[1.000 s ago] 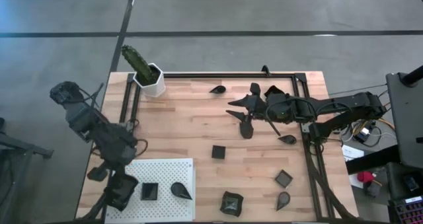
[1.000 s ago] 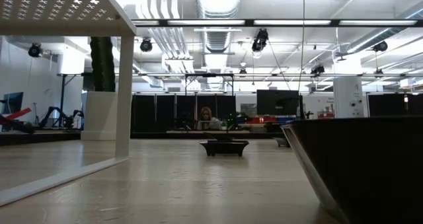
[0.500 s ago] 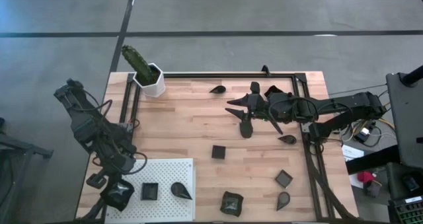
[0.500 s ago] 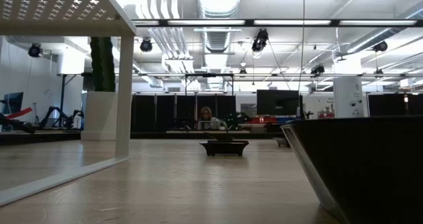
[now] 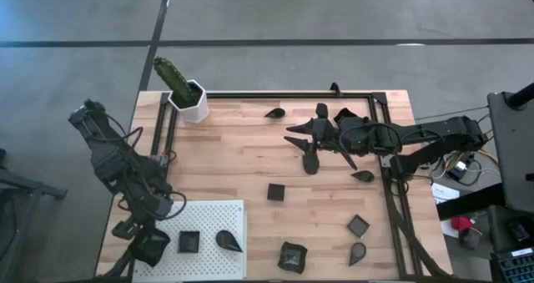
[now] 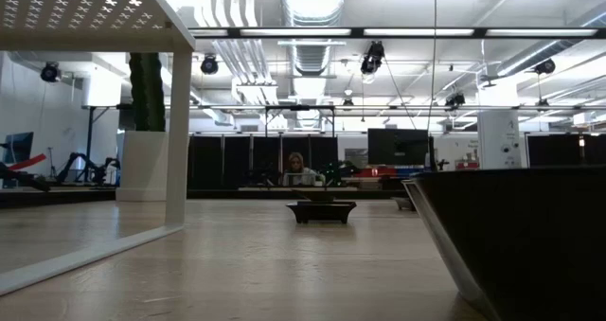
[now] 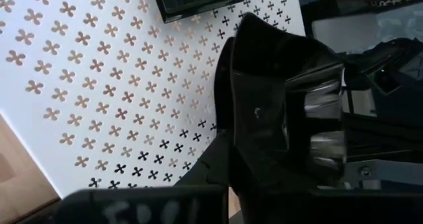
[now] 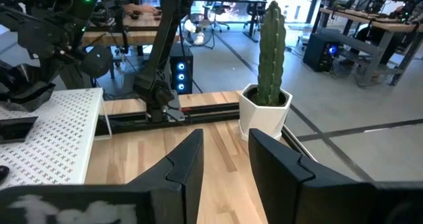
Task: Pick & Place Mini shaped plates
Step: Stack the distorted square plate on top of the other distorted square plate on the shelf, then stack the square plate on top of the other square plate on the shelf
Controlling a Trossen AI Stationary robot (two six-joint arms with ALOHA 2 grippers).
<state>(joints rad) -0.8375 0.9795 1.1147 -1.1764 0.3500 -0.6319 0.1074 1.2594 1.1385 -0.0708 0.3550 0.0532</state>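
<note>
Wooden surface (image 5: 242, 162), seen from above, bounded on its far and right sides by a black frame (image 5: 288, 93).

White perforated board (image 5: 210, 212) at the near left corner of the surface. It carries a square mini plate (image 5: 188, 241) and, just to its right, a teardrop mini plate (image 5: 227, 240); the two lie apart.

Left arm, reaching in from the left edge. The left gripper (image 5: 148, 246) hangs over the near left end of the board, closed on a wavy-edged mini plate (image 7: 284, 112). In the left wrist view this dark dish sits between the fingers, above the board's cross-shaped perforations, with the square plate farther along the board.

Right arm, extending from the right side across the far half of the surface. The right gripper (image 5: 302, 146) is partly open and empty, its fingers (image 8: 188, 161) pointing left with a clear gap between them.

White hexagonal pot (image 5: 191, 100) with a green cactus (image 5: 172, 77), upright at the far left corner.

Remaining mini plates, scattered on the bare wood: a small teardrop (image 5: 274, 113) near the far edge; a square (image 5: 276, 192) at mid-surface; a teardrop (image 5: 362, 176) near the right rail; a square (image 5: 358, 225) and a teardrop (image 5: 357, 251) toward the near right; a wavy-edged one (image 5: 292, 256) at the near edge. Further dark dishes lie beside the right gripper; their shapes cannot be told.
</note>
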